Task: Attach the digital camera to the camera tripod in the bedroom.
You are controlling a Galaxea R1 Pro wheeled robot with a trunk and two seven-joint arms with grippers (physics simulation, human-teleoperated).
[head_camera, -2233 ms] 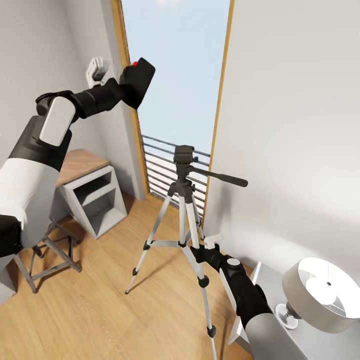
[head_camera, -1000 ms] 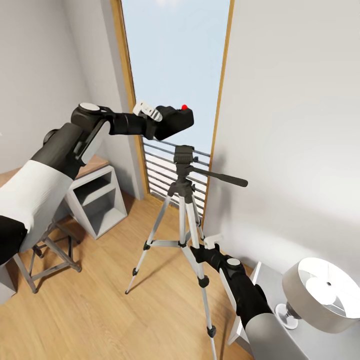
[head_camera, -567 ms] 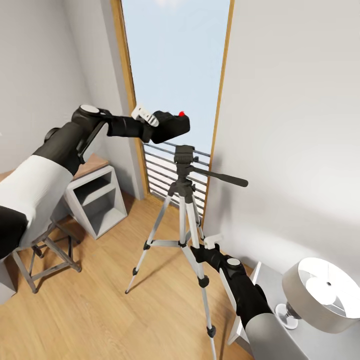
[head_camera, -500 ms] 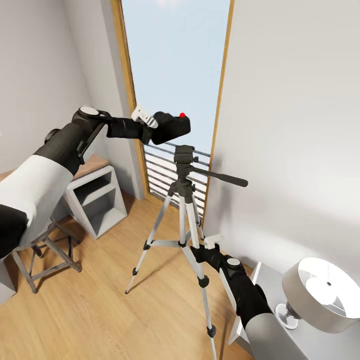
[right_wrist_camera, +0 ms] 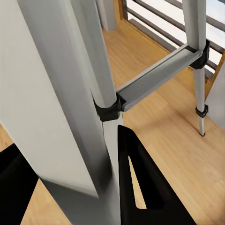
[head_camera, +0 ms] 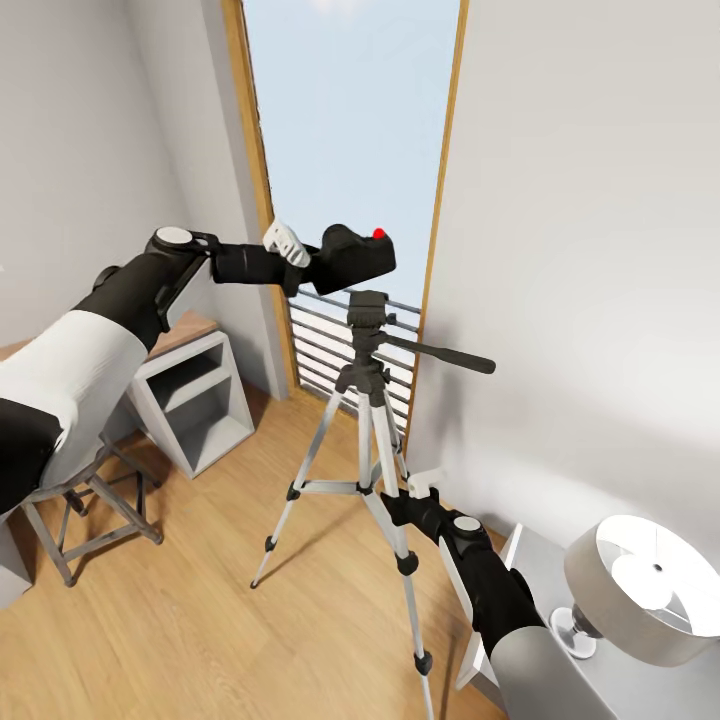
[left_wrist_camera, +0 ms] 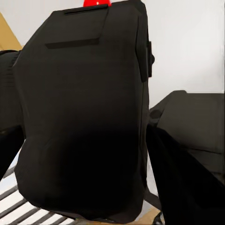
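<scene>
My left gripper [head_camera: 320,264] is shut on the matte-black digital camera [head_camera: 356,258], which hangs just above and slightly left of the camera tripod's head [head_camera: 368,310], red button [head_camera: 379,233] upward. In the left wrist view the camera body [left_wrist_camera: 84,117] sits between two black fingers [left_wrist_camera: 192,154]. The camera tripod [head_camera: 366,420] stands on the wood floor before the window, its long black handle [head_camera: 450,358] pointing right. Lower down, my right gripper [head_camera: 392,503] is shut on a silver leg; the right wrist view shows that leg [right_wrist_camera: 89,70] between the fingers [right_wrist_camera: 140,192].
A tall wood-framed window [head_camera: 350,130] with a railing [head_camera: 325,340] is behind the tripod. A grey cube shelf [head_camera: 190,395] and wood-topped desk [head_camera: 165,328] stand left, a metal stool frame [head_camera: 90,515] below them. A round lamp [head_camera: 640,585] sits on a grey stand at lower right.
My left arm has swung the camera from high on the left, rightward and down, to just above the tripod head, turning its red button upward. The right arm and tripod have not moved.
</scene>
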